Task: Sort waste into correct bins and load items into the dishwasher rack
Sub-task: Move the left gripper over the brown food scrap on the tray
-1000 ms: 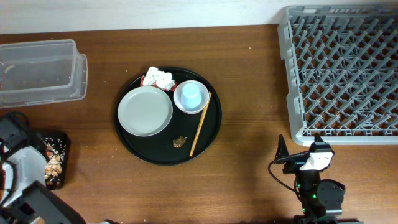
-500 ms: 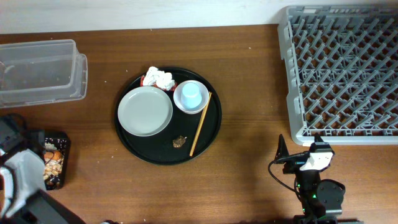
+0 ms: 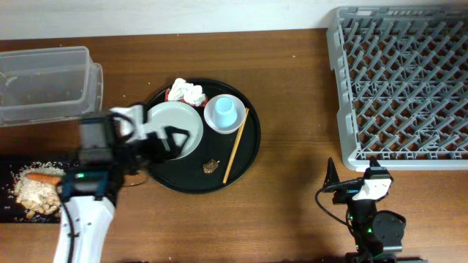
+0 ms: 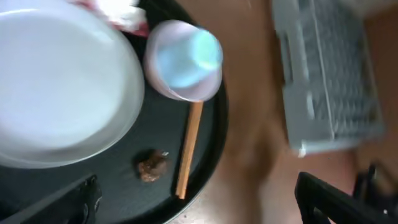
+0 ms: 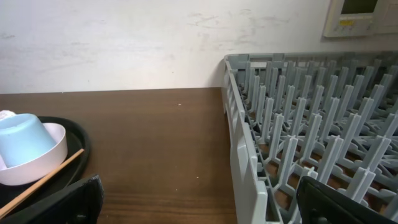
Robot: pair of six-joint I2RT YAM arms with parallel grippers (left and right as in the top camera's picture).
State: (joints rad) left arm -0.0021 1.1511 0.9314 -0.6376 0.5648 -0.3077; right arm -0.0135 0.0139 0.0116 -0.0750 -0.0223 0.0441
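Note:
My left gripper (image 3: 162,135) hovers open and empty over the left part of the round black tray (image 3: 248,157), above the white plate (image 3: 172,124); the image is motion-blurred. In the left wrist view the plate (image 4: 56,81), light-blue cup (image 4: 186,56), chopsticks (image 4: 189,146) and a brown food scrap (image 4: 152,167) lie ahead of the gripper (image 4: 199,211). The tissue (image 3: 190,91) and red wrapper (image 3: 169,93) sit at the tray's far edge. The black bin (image 3: 11,164) holds rice scraps and a carrot (image 3: 44,177). My right gripper (image 3: 352,175) rests open beside the grey rack (image 3: 402,84).
The clear tub (image 3: 47,84) stands at the far left, behind the black bin. The rack (image 5: 298,124) fills the right side, with bare wood between it and the tray. The cup (image 5: 22,140) in its pale dish (image 5: 46,158) shows in the right wrist view.
My left gripper opened and the arm swung right, from the black bin to over the tray. The bin's rice scraps and carrot are now uncovered. The right arm stayed still.

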